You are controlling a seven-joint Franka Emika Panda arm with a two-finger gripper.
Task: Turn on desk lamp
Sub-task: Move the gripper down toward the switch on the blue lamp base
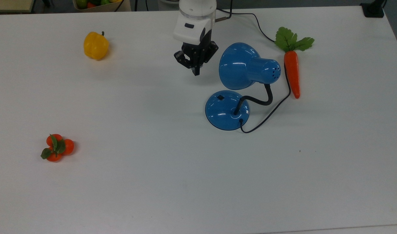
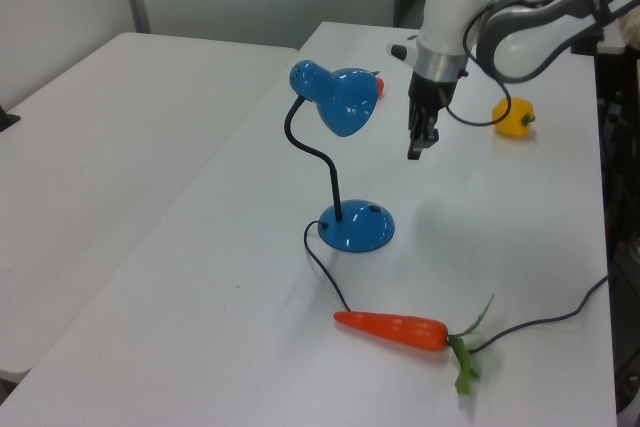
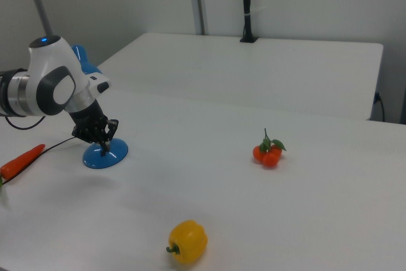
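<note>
The blue desk lamp [image 1: 232, 97] is stood on the white bench [image 1: 153, 182], right of centre in the top view, dome shade tipped over its round base. The small black switch [image 1: 220, 97] is seen on the base's upper left in the top view. The tool [image 1: 196, 73] is held in the air just left of the shade in the top view, touching nothing, fingers pressed together and empty. A carrot [image 1: 292, 73] is laid beside the lamp cord [image 1: 270, 113]. A yellow bell pepper [image 1: 95, 45] and a tomato cluster [image 1: 57, 148] are placed well apart.
</note>
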